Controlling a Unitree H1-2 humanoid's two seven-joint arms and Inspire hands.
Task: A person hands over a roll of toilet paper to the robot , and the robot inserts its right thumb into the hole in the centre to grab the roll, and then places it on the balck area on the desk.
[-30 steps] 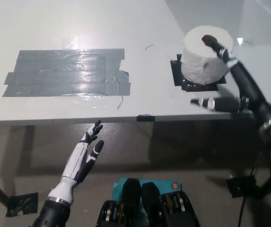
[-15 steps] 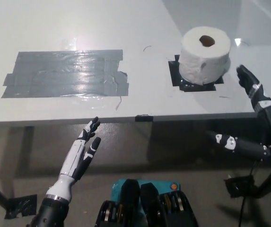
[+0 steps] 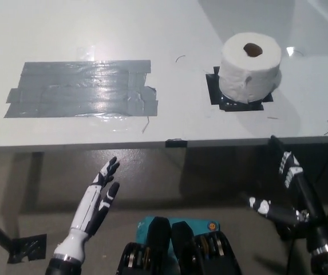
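Observation:
A white toilet paper roll (image 3: 249,67) stands upright on the small black patch (image 3: 216,91) at the right of the white desk, its brown core hole facing up. Nothing touches the roll. My black right hand (image 3: 284,186) is below the desk's front edge at the lower right, open, its fingers spread and empty. My white left hand (image 3: 98,195) rests at the lower left below the desk edge, open with fingers extended.
A large patch of grey tape (image 3: 80,89) covers the left half of the desk (image 3: 169,34). A small black tab (image 3: 176,142) sits on the desk's front edge. A dark stand foot (image 3: 23,247) lies on the floor at the lower left.
My right hand has moved away from the roll and dropped from the desk top to below its front edge. The roll stays on the black patch. The left hand has barely moved.

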